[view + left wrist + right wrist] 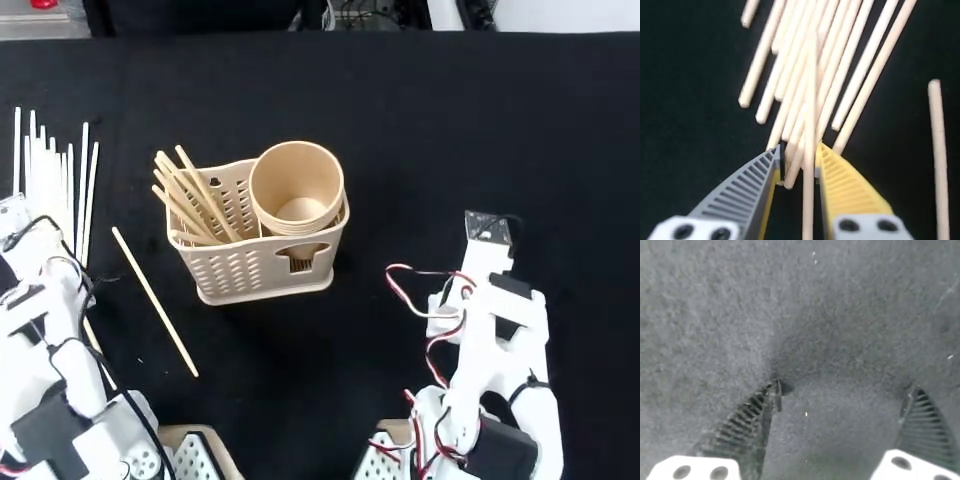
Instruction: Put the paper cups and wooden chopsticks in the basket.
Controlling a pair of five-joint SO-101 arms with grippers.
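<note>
The cream basket (255, 268) stands left of the table's middle. A paper cup (297, 190) sits in its right compartment and several wooden chopsticks (195, 200) lean in its left one. A single chopstick (155, 300) lies slanted on the cloth left of the basket. More loose chopsticks (60, 170) lie at the far left edge. My left gripper (25, 225) (797, 152) is over their near ends, closing on a chopstick (809, 125) that runs back between its grey and yellow fingers. My right gripper (488, 232) (845, 389) is right of the basket, open over bare cloth.
Black cloth (450, 120) covers the table. The bases of both arms and two perforated cream pieces (195, 455) sit at the front edge. Red and white cables (430, 300) loop beside the right arm.
</note>
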